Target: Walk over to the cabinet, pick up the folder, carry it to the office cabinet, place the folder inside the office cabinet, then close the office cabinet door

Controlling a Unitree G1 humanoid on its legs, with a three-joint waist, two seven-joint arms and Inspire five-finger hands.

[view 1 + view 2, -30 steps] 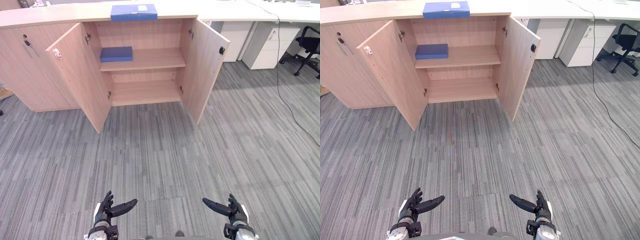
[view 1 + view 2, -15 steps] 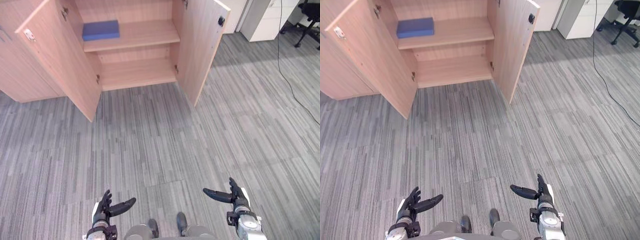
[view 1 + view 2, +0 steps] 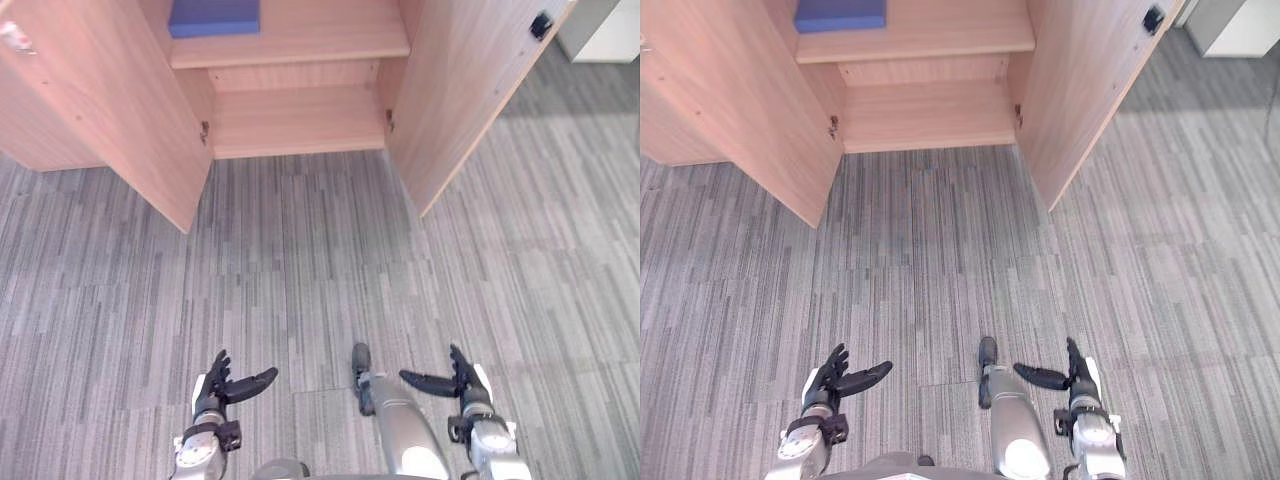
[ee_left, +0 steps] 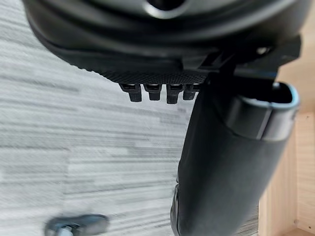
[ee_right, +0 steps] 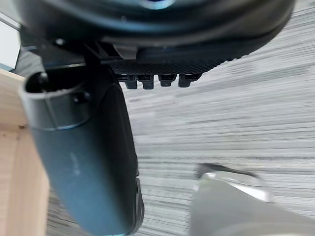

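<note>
A light wooden cabinet point(image 3: 300, 120) stands ahead with both doors swung wide. On its upper shelf, toward the left, lies a flat blue folder point(image 3: 214, 16); the same folder point(image 3: 839, 14) lies at the top edge of the right eye view. My left hand point(image 3: 216, 390) hangs low at the bottom left, fingers straight and holding nothing. My right hand point(image 3: 462, 385) hangs low at the bottom right, fingers also straight and empty. Both hands are far from the cabinet, over the carpet.
The left door point(image 3: 110, 110) and the right door point(image 3: 470, 90) stick out toward me on either side of the opening. The lower shelf point(image 3: 298, 125) is bare. Grey striped carpet point(image 3: 300, 280) lies between me and the cabinet.
The camera has moved closer to the cabinet and tilted down, so the cabinet top has left the picture. Both hands stay low and open.
</note>
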